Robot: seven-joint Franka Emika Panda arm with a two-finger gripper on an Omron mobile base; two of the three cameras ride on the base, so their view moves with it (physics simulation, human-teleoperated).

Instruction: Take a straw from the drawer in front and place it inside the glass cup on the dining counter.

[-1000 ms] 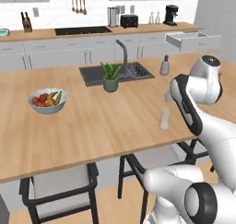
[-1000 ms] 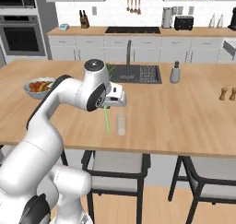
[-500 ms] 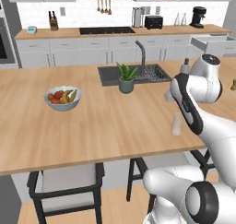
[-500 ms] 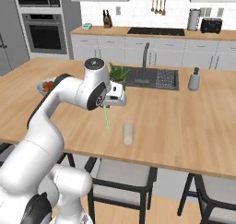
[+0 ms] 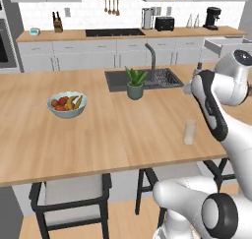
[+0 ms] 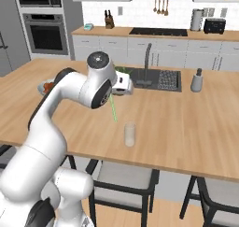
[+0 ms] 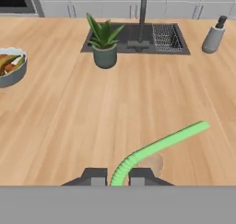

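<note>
My gripper (image 6: 119,89) is shut on the top of the bright green straw (image 6: 113,109), which hangs down over the dining counter (image 6: 186,128). The glass cup (image 6: 129,134) stands upright near the counter's front edge, a little right of and below the straw's lower tip. In the hand view the straw (image 7: 159,147) runs from between the fingertips (image 7: 94,176) out to the right, and the cup's pale rim (image 7: 156,163) shows just beneath it. The left base view has the cup (image 5: 190,132) beside my forearm. The drawer (image 5: 227,45) stands open far back on the right.
A potted plant (image 6: 122,73) and a dark sink (image 6: 156,79) with a tap lie behind the gripper. A fruit bowl (image 5: 67,104) sits to the left and a grey dispenser bottle (image 6: 197,80) to the right. Stools stand under the counter's front edge.
The whole scene has shifted in both base views, so the base has driven along the counter. The straw stays in my shut gripper, now higher.
</note>
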